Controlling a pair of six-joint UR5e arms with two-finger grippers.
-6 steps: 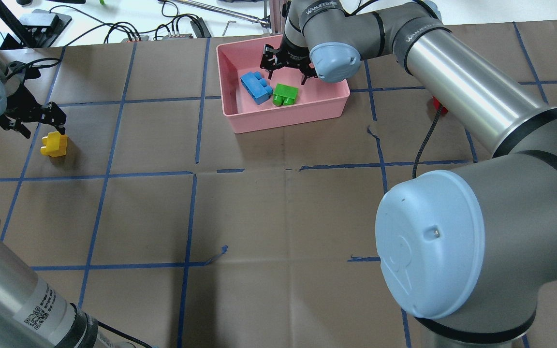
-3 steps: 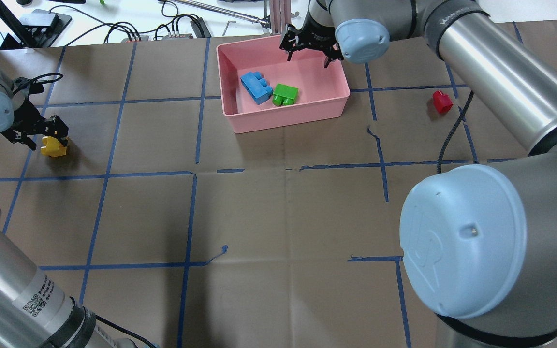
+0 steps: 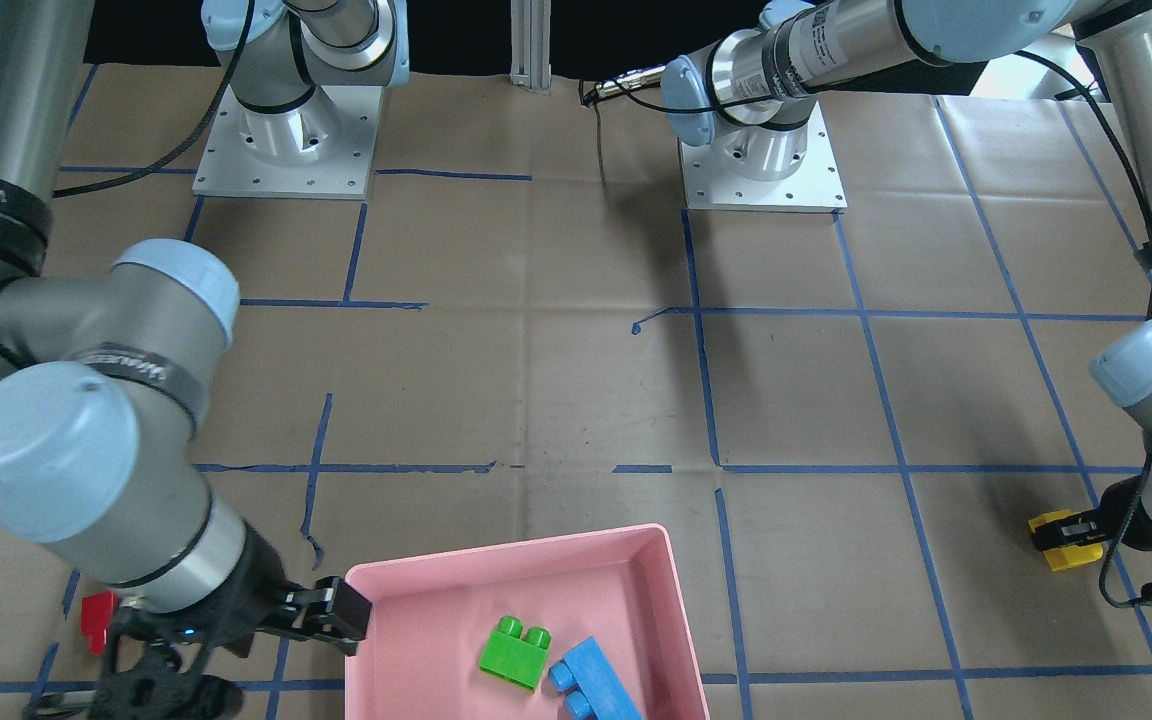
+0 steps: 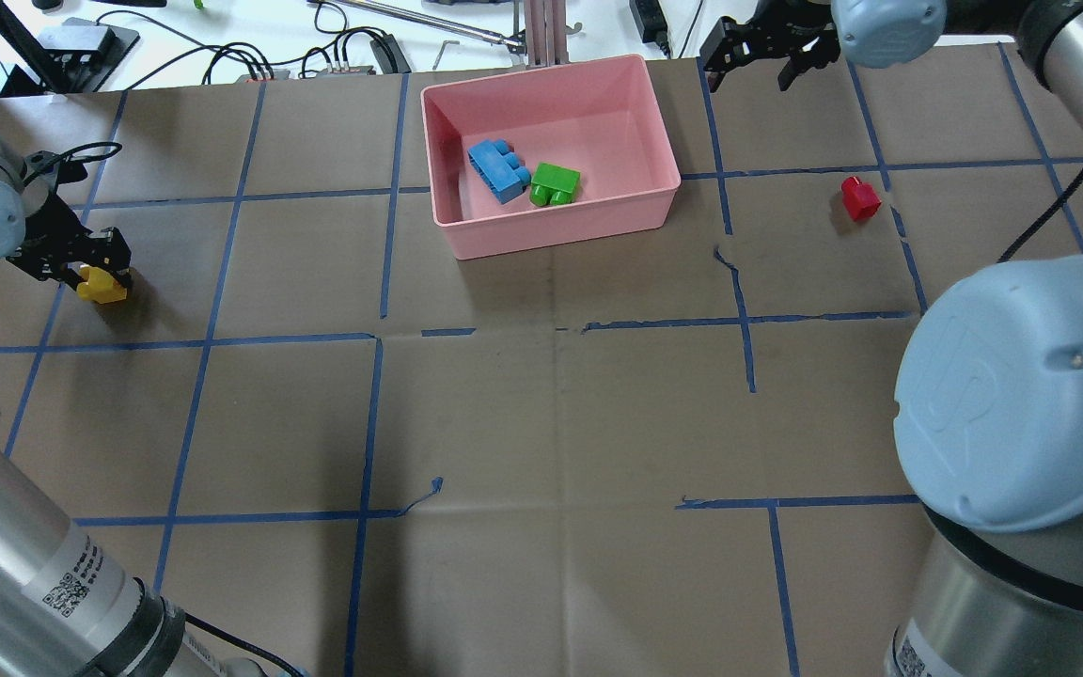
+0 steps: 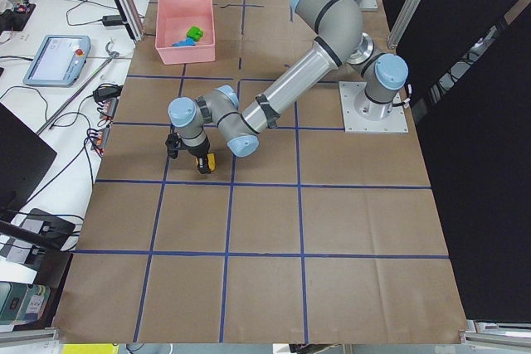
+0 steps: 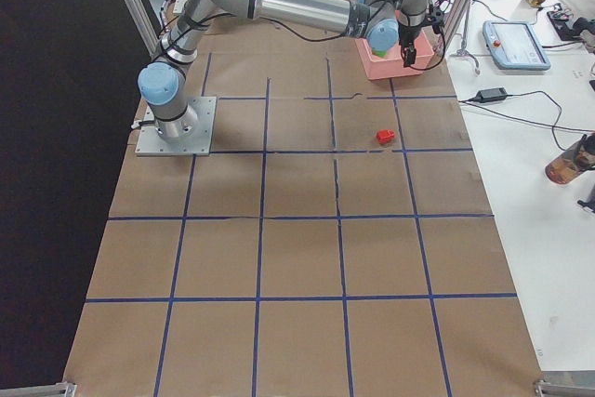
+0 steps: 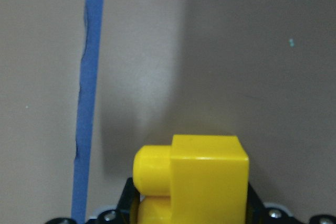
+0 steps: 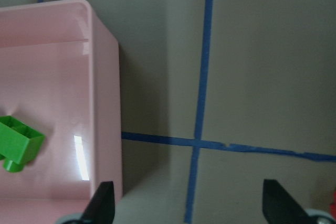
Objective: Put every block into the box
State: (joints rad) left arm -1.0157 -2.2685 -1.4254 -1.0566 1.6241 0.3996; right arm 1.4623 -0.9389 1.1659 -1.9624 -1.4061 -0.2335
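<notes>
Brown paper with blue tape lines covers the table (image 4: 551, 423). Two big gray arms reach over it.

The right arm is up high, next to the box (image 4: 560, 230), by its far right corner. The right gripper (image 4: 753, 66) has its jaws wide apart and holds nothing. In the right wrist view, one finger (image 8: 105, 203) is right at the box's side wall. The other finger is out over the table.

The left arm bends down low, far from the box on the robot's left side. The left gripper (image 4: 95, 277) is down at the table.

The box is pink and sits near the far edge of the table. Two blocks lie inside it, side by side and touching.

The blue block (image 4: 498, 169) is the longest. It lies in the box, on the left of the green one.

The green block (image 4: 555, 182) lies in the box near the front wall.

The yellow block (image 7: 207, 177) is on the table, well away from the box. It sits right between the left jaws. The jaws have closed in on its two sides and touch it.

The red block (image 4: 860, 198) is the smallest. It is alone on the table, out to the right of the box. It is well apart from the right jaws.
</notes>
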